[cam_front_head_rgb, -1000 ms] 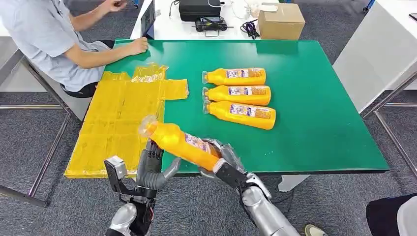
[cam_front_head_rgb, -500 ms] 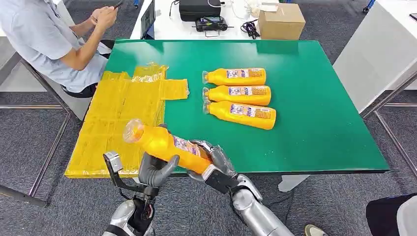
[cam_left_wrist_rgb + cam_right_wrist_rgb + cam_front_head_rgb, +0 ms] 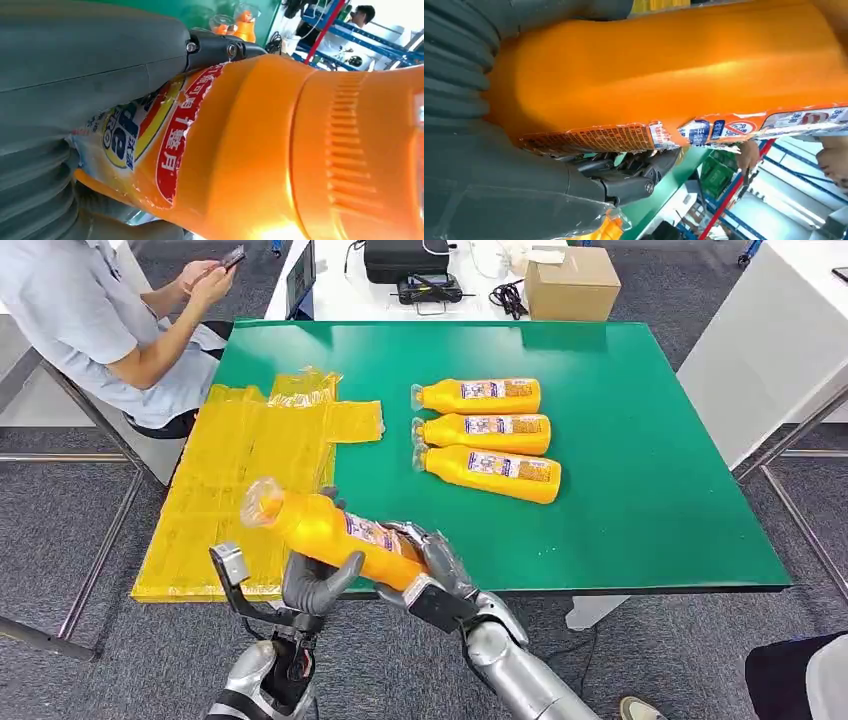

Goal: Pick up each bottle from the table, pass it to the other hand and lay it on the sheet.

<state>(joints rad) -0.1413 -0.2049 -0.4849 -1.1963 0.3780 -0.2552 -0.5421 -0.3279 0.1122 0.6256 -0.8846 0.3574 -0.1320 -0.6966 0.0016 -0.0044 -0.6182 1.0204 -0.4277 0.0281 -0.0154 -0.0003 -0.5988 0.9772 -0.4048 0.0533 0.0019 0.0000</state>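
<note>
An orange bottle (image 3: 320,530) with a clear cap hangs tilted over the table's front edge, cap end toward the yellow sheet (image 3: 250,460). My right hand (image 3: 435,570) grips its base end. My left hand (image 3: 312,585) wraps its middle, thumb below and fingers behind. In the left wrist view a grey finger lies across the label of the bottle (image 3: 280,150). The right wrist view has the bottle (image 3: 664,65) pressed into the palm. Three more bottles (image 3: 485,432) lie side by side on the green table (image 3: 640,440).
A seated person (image 3: 90,320) at the far left holds a phone, next to the sheet's far end. A cardboard box (image 3: 572,282) and black gear (image 3: 405,258) sit on the white table behind. The sheet overhangs the table's left side.
The bottle has moved left, toward the sheet, with both hands. My left hand has closed around it. The person's arm has left the table and now holds up a phone.
</note>
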